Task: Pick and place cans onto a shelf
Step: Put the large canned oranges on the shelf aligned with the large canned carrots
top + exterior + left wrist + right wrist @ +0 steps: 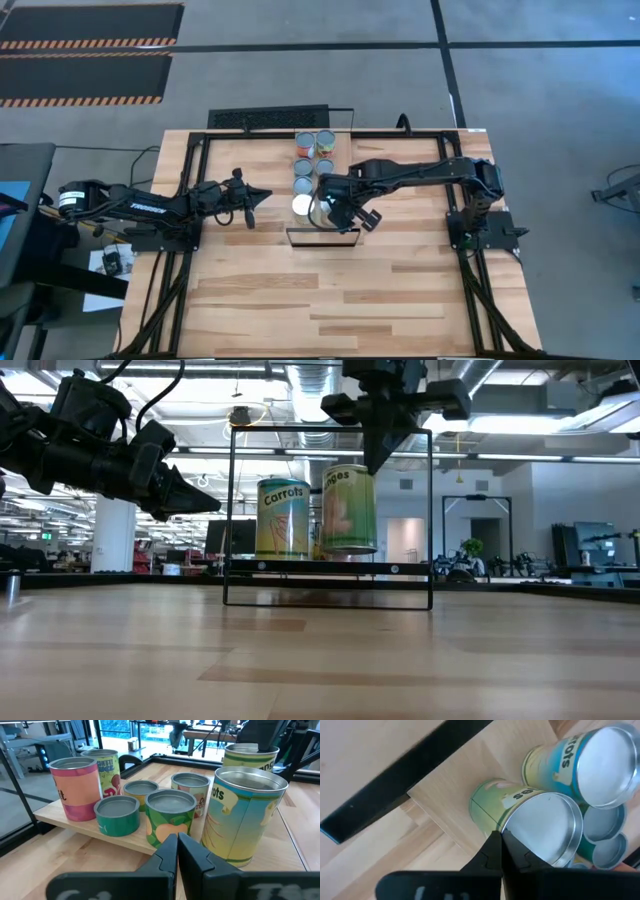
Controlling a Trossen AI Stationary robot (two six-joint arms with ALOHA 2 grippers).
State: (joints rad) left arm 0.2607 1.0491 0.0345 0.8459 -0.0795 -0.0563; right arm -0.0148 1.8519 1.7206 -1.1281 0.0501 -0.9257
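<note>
The shelf (346, 178) stands at the table's middle and holds several cans in two rows. At its near end a yellow-and-teal "Carrots" can (283, 518) and a green can (350, 508) stand upright side by side. My right gripper (498, 840) is shut and points down at the right side of the green can's top rim (506, 827). My left gripper (264, 196) is shut and empty, hovering left of the shelf. It faces the Carrots can (247, 815) and the shorter cans (117, 815). My right gripper's shut fingertips (384, 464) come from above to the right edge of the green can's top rim. I cannot tell whether they touch it. The can stands upright on the shelf plank (455, 785).
Black frame rails run along the table's left, right and far sides (190, 190). Bare wooden tabletop (340, 300) lies toward the near edge. The shelf's thin black frame (430, 520) rises around the cans.
</note>
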